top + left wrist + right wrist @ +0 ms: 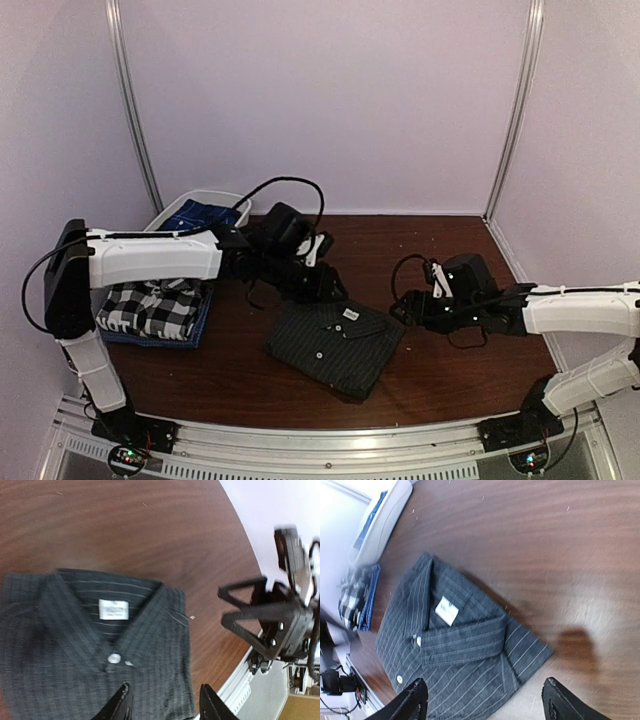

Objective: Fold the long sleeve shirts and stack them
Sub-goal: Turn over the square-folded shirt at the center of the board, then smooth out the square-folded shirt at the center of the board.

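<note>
The dark charcoal pinstripe shirt lies folded, collar up, at the middle of the table; it also shows in the left wrist view and the right wrist view. The black-and-white checked shirt lies folded on a folded blue shirt at the left. My left gripper is open and empty just above the pinstripe shirt's collar end. My right gripper is open and empty beside the shirt's right edge, apart from it.
A white bin with blue cloth inside stands at the back left by the wall. Pale walls close in the back and both sides. A metal rail runs along the near table edge.
</note>
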You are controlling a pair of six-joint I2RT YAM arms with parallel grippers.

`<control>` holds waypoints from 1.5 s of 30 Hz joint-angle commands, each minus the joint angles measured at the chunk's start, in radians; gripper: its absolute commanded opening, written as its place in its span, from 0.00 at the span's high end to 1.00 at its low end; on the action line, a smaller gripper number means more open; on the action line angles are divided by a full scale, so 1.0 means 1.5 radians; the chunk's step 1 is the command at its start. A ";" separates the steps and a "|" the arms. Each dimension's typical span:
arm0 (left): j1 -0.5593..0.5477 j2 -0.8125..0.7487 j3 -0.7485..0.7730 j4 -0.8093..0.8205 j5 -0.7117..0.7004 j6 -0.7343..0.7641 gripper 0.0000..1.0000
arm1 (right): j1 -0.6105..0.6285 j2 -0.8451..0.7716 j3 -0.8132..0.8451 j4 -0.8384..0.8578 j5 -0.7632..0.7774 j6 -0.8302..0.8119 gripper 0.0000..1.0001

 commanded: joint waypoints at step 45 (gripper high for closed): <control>0.189 -0.042 -0.106 -0.053 0.096 0.147 1.00 | 0.118 0.271 0.234 -0.081 0.133 -0.049 1.00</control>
